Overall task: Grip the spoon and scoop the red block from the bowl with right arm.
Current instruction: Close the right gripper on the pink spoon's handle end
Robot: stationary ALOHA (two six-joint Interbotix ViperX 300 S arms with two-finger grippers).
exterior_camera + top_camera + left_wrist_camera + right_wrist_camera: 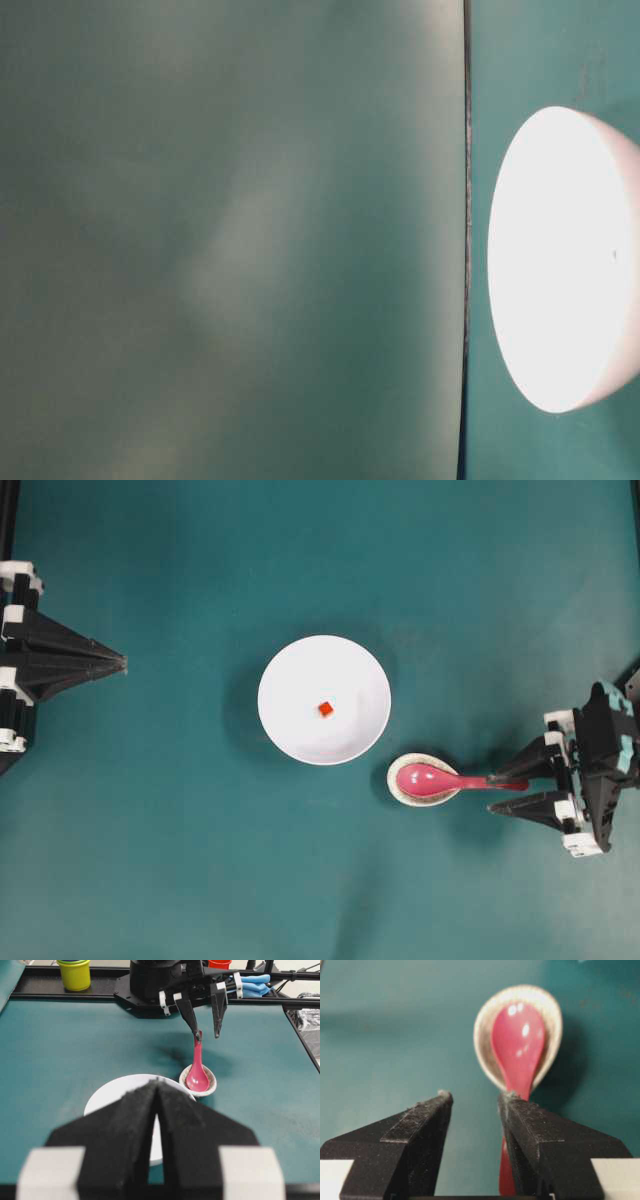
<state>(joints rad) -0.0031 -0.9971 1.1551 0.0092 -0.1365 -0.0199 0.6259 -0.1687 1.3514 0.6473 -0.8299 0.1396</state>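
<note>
The white bowl [290, 675] [112, 1094] [560, 260] sits mid-table with the tiny red block [325, 709] inside it. Right of the bowl, the pink spoon [430, 778] [197, 1076] [517, 1042] rests its scoop in a small speckled dish [398, 790] [482, 1035], with the handle pointing right. My right gripper [492, 794] [476, 1095] [207, 1035] stands open at the handle's end. The handle runs along and under one finger [530, 1125] and nothing is clamped. Far left, my left gripper [120, 663] [157, 1082] is shut and empty.
Teal mat covers the table. In the left wrist view, a yellow cup [75, 974], a red object [220, 964] and blue cloth [255, 985] sit beyond the black back rail. The dish sits clear of the bowl's lower right rim.
</note>
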